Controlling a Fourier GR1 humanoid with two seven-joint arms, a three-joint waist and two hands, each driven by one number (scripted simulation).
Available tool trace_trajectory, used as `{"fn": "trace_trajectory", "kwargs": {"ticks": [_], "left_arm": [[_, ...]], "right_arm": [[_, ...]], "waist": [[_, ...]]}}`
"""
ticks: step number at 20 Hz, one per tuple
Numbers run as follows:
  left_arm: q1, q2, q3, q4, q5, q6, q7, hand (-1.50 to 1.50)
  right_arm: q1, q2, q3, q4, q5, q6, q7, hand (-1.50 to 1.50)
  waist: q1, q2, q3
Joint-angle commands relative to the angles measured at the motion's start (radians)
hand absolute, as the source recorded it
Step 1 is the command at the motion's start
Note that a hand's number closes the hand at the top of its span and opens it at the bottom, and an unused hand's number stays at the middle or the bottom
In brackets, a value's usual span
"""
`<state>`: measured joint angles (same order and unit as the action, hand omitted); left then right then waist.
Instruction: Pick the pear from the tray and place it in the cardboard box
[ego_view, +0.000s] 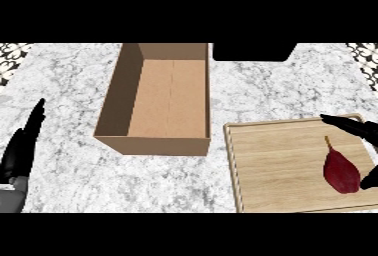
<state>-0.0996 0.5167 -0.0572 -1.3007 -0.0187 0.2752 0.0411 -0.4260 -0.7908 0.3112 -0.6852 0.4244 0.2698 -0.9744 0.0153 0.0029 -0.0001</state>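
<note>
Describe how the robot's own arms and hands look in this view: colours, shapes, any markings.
The left hand is matte black, with long, slim, tapering fingers, joined to a pale grey forearm at the lower left corner. The right hand is the same black, its fingers thin and pointed, seen at the right edge; its forearm is out of view. No cables, markings or sleeves show.

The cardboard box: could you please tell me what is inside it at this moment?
Nothing shows inside the cardboard box: only its bare brown floor and inner walls. The near wall hides a narrow strip of floor behind it. The pear lies on the tray.
</note>
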Motion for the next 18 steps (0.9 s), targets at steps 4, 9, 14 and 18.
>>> {"fn": "trace_trajectory", "kwargs": {"ticks": [4, 9, 14, 18], "left_arm": [[0.028, 0.005, 0.023, -0.019, 0.002, -0.024, 0.012, 0.00], [0.003, 0.000, 0.029, -0.023, -0.007, -0.024, 0.029, 0.00], [0.002, 0.020, 0.059, -0.015, -0.015, -0.048, 0.014, 0.00], [-0.037, -0.026, 0.055, 0.051, -0.044, -0.049, -0.007, 0.00]], "right_arm": [[0.014, -0.008, 0.017, -0.058, -0.040, 0.139, -0.139, -1.50], [0.059, -0.065, 0.019, -0.122, -0.089, 0.146, -0.206, -1.50], [0.068, -0.019, 0.067, -0.149, -0.059, 0.091, -0.115, -1.50], [0.059, -0.030, 0.067, -0.210, -0.036, 0.109, -0.003, -1.50]], "waist": [[-0.011, -0.004, 0.000], [-0.022, -0.005, 0.000], [-0.011, -0.002, 0.000], [-0.015, -0.002, 0.000]]}}
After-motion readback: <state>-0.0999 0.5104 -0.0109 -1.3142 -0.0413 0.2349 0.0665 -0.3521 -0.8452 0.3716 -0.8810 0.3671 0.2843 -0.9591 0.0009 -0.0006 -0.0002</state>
